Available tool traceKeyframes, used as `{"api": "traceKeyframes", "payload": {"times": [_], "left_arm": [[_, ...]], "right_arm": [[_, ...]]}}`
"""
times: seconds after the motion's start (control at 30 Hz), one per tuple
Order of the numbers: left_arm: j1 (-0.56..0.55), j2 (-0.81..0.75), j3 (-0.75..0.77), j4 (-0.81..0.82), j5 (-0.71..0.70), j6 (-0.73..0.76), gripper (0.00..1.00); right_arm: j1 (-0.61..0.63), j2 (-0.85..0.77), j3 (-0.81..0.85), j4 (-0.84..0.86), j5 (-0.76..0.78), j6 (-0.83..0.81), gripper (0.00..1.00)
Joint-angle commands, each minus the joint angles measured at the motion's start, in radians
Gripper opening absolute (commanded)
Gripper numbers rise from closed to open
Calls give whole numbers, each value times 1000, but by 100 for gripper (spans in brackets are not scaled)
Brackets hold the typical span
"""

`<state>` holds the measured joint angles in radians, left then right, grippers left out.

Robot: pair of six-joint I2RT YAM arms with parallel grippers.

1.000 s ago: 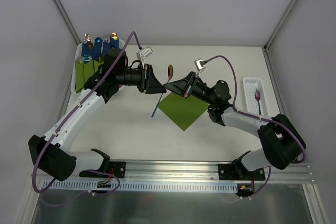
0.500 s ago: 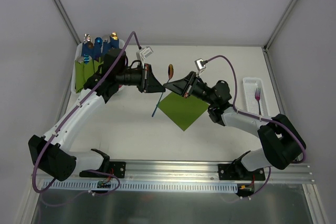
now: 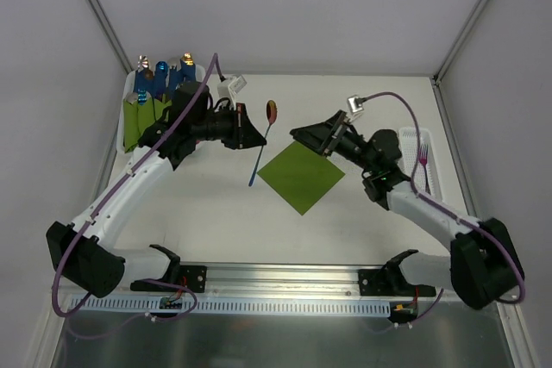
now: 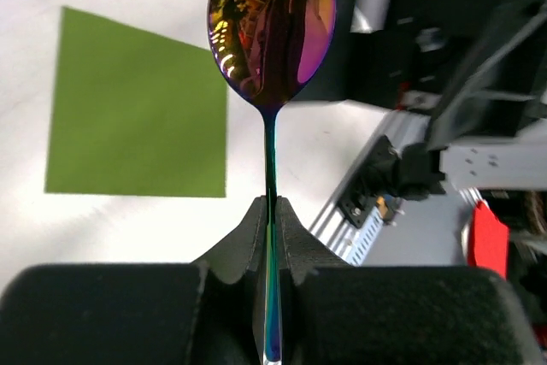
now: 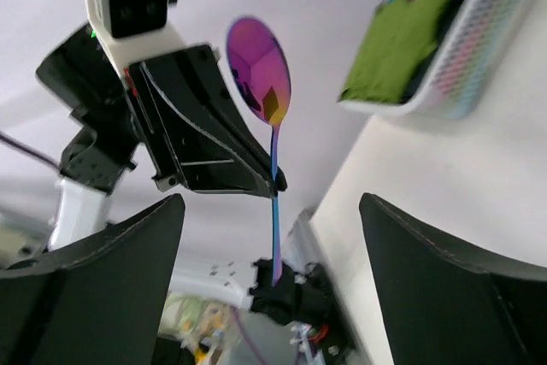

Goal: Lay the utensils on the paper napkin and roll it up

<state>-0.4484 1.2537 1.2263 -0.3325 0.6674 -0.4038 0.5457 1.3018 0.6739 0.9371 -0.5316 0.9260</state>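
Holding the spoon (image 4: 272,27) now: the left hand (image 4: 271,220) is clenched on the slim handle about midway, bowl out past the fingertips, blue tail sticking out behind. The spoon is in the air, left of the counter's middle and just off the far-left side of the paper napkin (image 3: 301,177), bowl toward the far edge. Judgement: it's stiff, light and polished, so slippery, and the thin handle could pivot in a two-pad pinch. The handle is the right place to grip, not the bowl. The left arm is stretched from the near-left across the counter with its wrist level. The right hand (image 3: 306,140) is released, jaws wide and empty, facing the spoon from the right but apart from it, above the napkin's far corner. The napkin lies flat mid-counter, turned like a diamond, nothing on it. It looks thin and soft, so it should slide or crease easily; take a corner or edge for the roll. A fork (image 3: 423,158) waits in the white tray (image 3: 412,137) at the right edge.
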Motion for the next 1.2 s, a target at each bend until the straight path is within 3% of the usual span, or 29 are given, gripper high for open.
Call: {"api": "traceKeyframes", "payload": {"times": [0.0,0.03,0.1,0.13,0.23,0.33,0.47,0.67,1.17], "left_arm": [[-30,15,33,-54,-237,-12,0],[-45,24,38,-60,-297,-30,0],[-93,71,64,-103,-402,-55,0],[-108,93,68,-111,-498,-84,0],[-173,197,104,-148,-630,-142,0],[-210,349,180,-194,-661,-182,0],[-230,560,306,-229,-661,-216,0],[-265,719,406,-243,-729,-244,0],[-268,897,551,-244,-690,-248,0]], "right_arm": [[-108,-231,-25,-315,80,-148,88],[-124,-289,-16,-571,112,-203,90],[-136,-445,74,-871,289,-416,94],[-136,-482,105,-1107,411,-477,96],[-141,-581,186,-1393,566,-616,99],[-142,-648,208,-1559,688,-670,99],[-142,-720,188,-1663,775,-681,99],[-142,-806,118,-1683,768,-664,99],[-142,-763,27,-1620,702,-653,99]]}}
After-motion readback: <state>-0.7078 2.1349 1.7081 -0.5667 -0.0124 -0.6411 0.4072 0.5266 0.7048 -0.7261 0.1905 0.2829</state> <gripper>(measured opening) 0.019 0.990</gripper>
